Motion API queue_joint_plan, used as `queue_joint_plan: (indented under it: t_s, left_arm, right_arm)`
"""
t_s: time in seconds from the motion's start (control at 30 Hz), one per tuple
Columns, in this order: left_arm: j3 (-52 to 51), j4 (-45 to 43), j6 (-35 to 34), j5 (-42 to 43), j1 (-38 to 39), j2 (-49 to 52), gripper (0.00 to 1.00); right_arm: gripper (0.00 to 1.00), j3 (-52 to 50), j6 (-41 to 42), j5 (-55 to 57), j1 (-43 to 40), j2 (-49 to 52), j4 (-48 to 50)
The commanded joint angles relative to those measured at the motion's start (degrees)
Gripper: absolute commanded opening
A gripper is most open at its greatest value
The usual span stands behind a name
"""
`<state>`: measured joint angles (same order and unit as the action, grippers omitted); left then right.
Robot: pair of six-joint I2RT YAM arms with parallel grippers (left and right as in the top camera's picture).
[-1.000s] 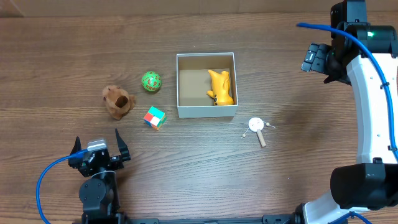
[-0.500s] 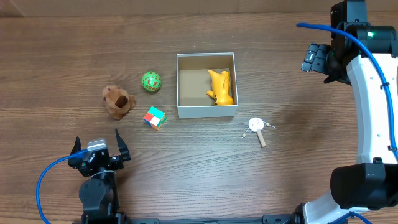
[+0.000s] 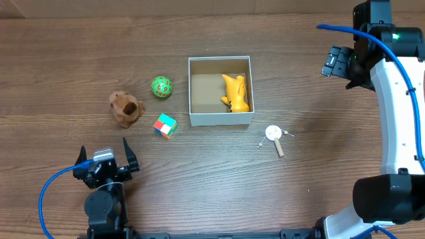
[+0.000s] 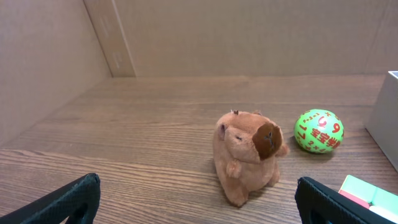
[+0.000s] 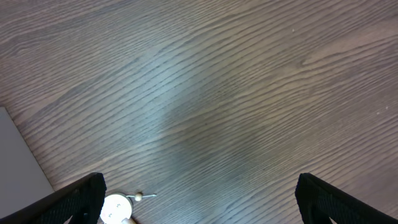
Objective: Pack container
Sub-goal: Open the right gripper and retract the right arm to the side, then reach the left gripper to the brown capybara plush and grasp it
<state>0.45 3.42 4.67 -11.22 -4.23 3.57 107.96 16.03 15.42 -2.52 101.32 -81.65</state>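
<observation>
The container (image 3: pixel 220 120), a shallow white-walled box with a brown floor, sits mid-table and holds a yellow toy (image 3: pixel 235 93). Left of it lie a green ball (image 3: pixel 161 87), a brown plush capybara (image 3: pixel 125 108) and a small colour cube (image 3: pixel 165 125). A small white drum toy with a stick (image 3: pixel 273 137) lies to the box's right. My left gripper (image 3: pixel 106 158) is open and empty near the front left; the capybara (image 4: pixel 247 154) and ball (image 4: pixel 319 130) lie ahead of it. My right gripper (image 3: pixel 340 63) is open and empty, high at the far right, above bare wood near the drum toy (image 5: pixel 115 208).
A beige wall (image 4: pixel 249 37) borders the table's far side. The container's corner (image 5: pixel 18 162) shows at the left edge of the right wrist view. Blue cables (image 3: pixel 50 192) trail from both arms.
</observation>
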Motion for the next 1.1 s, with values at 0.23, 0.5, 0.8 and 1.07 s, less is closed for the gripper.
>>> queue_joint_plan:
  t_s: [0.23, 0.5, 0.8, 1.07]
  left_arm:
    - [-0.2, -0.2, 0.7, -0.6, 0.0, 0.1, 1.00]
    - [-0.2, -0.7, 0.7, -0.5, 0.0, 0.1, 1.00]
    - [-0.2, -11.2, 1.2, 18.4, 0.0, 0.1, 1.00]
    - [4.3, -11.1, -14.6, 28.4, 0.2, 0.3, 1.00]
  right_arm:
    - [1.00, 0.7, 0.1, 0.3, 0.2, -0.3, 0.1]
    - [1.00, 0.7, 0.1, 0.3, 0.2, -0.3, 0.1]
    - [1.00, 0.7, 0.1, 0.3, 0.2, -0.3, 0.1]
    - [1.00, 0.7, 0.1, 0.3, 0.2, -0.3, 0.1]
